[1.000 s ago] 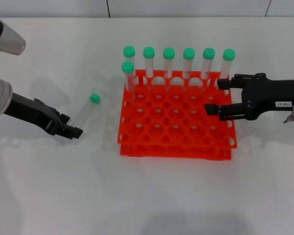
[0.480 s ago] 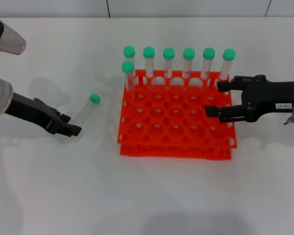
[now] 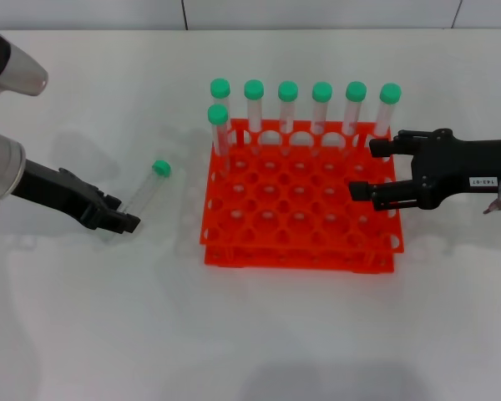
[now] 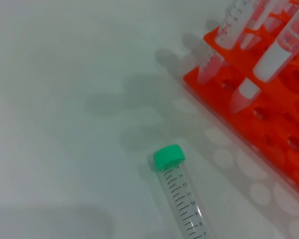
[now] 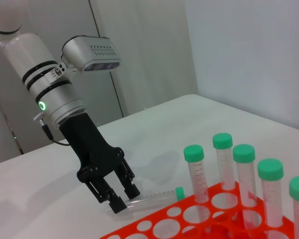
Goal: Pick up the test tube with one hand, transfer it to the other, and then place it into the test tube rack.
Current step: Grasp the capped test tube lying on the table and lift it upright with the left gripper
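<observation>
I have the left gripper [image 3: 121, 219] low at the frame's left, fingers narrowly parted at the clear end of the test tube [image 3: 145, 188] lying flat on the table; the right gripper [image 3: 365, 169] hovers open-jawed over the test tube rack [image 3: 296, 205], I judge ready for the handover.

Bright, even overhead light seen across white table [image 3: 259, 326] — no hard glare. Soft, faint shadows cast leftward from capped tubes [image 3: 287, 113] and orange-red rack [image 3: 301, 251]; broad dim shadow band noted along near edge in head view. In left wrist view, pale blurred shadows and light circles thrown through rack holes onto table; lying test tube [image 4: 182, 199] rendered sharp, graduations legible — rack corner slightly soft. Green status ring [image 5: 42, 105] seen glowing in right wrist view.
</observation>
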`<action>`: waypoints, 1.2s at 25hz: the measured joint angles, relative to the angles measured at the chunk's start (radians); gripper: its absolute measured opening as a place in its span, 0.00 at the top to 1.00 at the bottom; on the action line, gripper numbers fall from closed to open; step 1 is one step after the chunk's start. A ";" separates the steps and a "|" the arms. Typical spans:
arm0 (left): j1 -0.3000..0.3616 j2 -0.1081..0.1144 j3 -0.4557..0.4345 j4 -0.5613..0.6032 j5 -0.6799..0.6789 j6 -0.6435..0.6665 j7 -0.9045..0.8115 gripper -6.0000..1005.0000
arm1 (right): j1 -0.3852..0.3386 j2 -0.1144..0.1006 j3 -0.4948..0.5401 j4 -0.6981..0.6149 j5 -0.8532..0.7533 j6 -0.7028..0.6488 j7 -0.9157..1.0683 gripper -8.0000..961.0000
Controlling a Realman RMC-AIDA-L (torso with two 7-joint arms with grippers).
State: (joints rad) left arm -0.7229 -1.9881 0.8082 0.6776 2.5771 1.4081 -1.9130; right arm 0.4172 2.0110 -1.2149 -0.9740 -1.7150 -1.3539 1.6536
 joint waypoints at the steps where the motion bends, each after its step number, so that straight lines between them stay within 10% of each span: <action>1: 0.000 0.000 0.000 0.000 0.000 0.000 0.000 0.50 | 0.000 0.000 0.000 0.000 0.000 0.000 0.000 0.11; 30: -0.009 -0.004 -0.001 -0.007 0.016 -0.041 -0.033 0.81 | -0.002 -0.001 0.008 -0.003 0.000 -0.002 -0.001 0.11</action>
State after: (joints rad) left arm -0.7320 -1.9924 0.8075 0.6710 2.5936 1.3666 -1.9457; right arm 0.4157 2.0101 -1.2068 -0.9771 -1.7150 -1.3561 1.6529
